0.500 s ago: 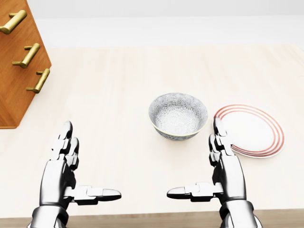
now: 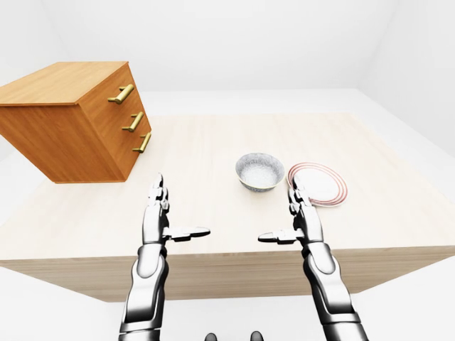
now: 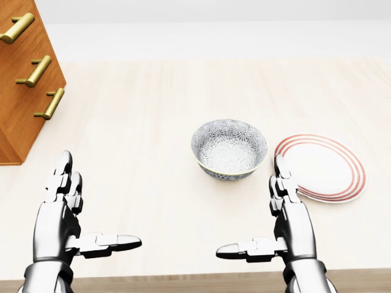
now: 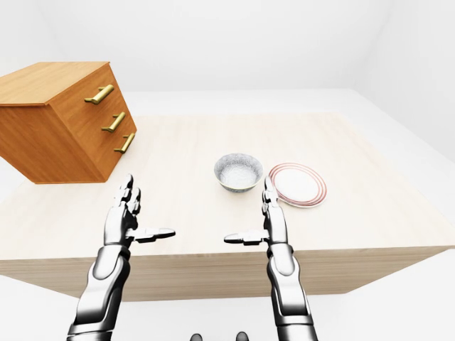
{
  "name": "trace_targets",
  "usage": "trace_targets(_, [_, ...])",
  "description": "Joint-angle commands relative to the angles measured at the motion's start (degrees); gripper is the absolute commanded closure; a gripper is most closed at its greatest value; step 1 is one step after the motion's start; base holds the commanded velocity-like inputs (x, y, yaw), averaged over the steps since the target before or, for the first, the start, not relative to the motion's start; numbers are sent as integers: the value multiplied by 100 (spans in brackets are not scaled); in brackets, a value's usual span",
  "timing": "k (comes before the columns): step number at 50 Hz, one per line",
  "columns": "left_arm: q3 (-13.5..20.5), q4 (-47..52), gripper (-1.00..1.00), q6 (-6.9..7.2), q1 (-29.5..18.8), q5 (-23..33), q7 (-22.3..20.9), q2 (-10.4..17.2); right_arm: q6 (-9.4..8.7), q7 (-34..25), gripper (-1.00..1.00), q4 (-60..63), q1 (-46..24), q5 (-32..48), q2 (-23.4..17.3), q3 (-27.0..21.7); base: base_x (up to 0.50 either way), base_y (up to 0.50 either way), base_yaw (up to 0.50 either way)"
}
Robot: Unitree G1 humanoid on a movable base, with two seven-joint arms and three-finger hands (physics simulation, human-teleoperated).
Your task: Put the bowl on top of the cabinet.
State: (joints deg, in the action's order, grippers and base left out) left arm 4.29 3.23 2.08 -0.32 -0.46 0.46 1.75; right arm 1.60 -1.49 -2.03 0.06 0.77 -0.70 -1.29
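A grey patterned bowl (image 3: 229, 148) stands upright on the light wooden table (image 3: 153, 110), near the middle of the head view. The wooden cabinet (image 2: 71, 121) with three brass handles stands at the table's left; its flat top (image 2: 64, 82) is bare. My left hand (image 3: 91, 213) is open at the lower left, palm inward and thumb pointing right, well apart from the bowl. My right hand (image 3: 256, 213) is open at the lower right, with its fingertips (image 3: 280, 166) just below and right of the bowl, not touching it. Neither hand holds anything.
A white plate (image 3: 321, 168) with red rings lies flat just right of the bowl, close to my right hand. The table's near edge (image 3: 183, 282) runs along the bottom of the head view, under both wrists. White floor surrounds the table.
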Motion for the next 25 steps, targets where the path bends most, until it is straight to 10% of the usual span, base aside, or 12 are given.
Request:
trace_targets(1, [-27, -108, -100, -48, -30, 57, 152, -12, 118, -37, -100, -211, -43, -24, -7, 22, 0, 0, 0])
trace_targets(7, [321, 356, -100, 292, -125, -45, 229, 149, -646, -76, -100, 1110, 145, -292, -104, -252, 0, 0, 0])
trace_targets(21, [2765, 2061, -100, 292, -549, -1268, 627, 1255, -660, 50, -100, 5397, -19, -2254, -748, -3113, 0, 0, 0])
trace_targets(25, [2794, 2342, -100, 292, -471, -1368, 659, 1319, -660, 196, -100, 5561, -42, -2810, -921, -3625, 0, 0, 0])
